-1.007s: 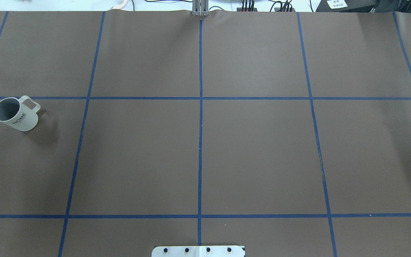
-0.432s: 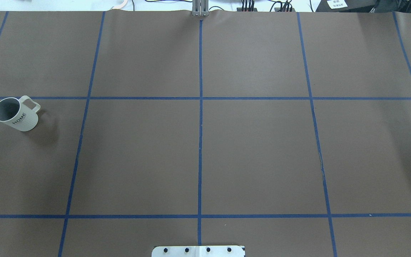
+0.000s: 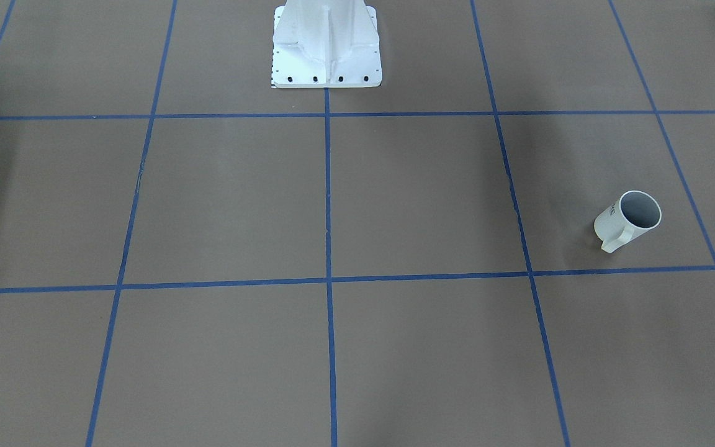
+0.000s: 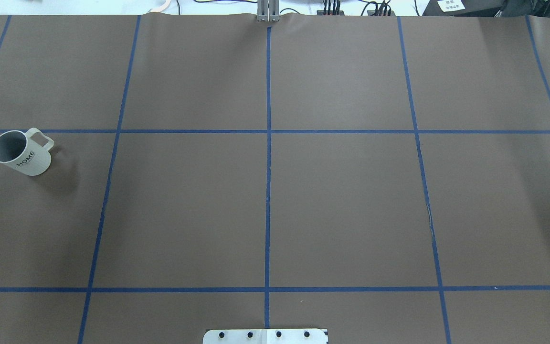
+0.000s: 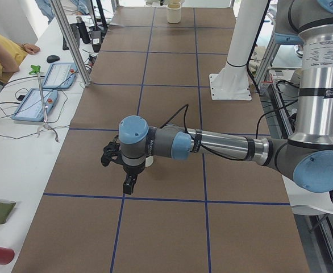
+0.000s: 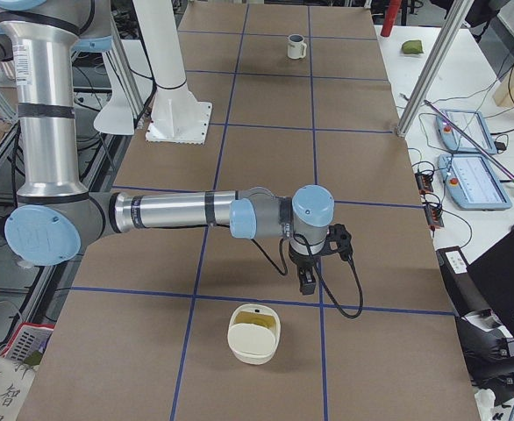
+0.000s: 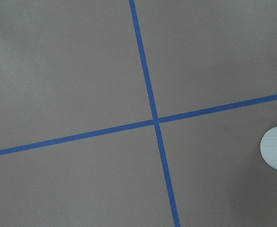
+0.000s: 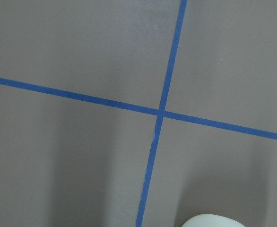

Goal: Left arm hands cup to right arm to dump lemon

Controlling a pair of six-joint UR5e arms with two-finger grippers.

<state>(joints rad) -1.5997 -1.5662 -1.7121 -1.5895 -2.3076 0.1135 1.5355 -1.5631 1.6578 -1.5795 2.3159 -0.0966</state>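
The white "HOME" cup (image 4: 21, 153) stands upright at the table's left side, handle toward the far side, its grey inside bare; it also shows in the front view (image 3: 627, 218) and far off in the right view (image 6: 297, 46). In the left view my left gripper (image 5: 128, 188) points down just beside the cup (image 5: 149, 162), which is mostly hidden behind the wrist. I cannot tell whether it is open or shut. The left wrist view shows only the cup's edge (image 7: 276, 152). My right gripper (image 6: 307, 282) hangs over the table's right end; its state cannot be told.
A cream container (image 6: 255, 333) with something pale yellow inside sits just in front of the right gripper; its rim shows in the right wrist view (image 8: 207, 220). The robot's white base (image 3: 326, 43) stands mid-table. Operators' desks with tablets (image 5: 44, 85) line the far side.
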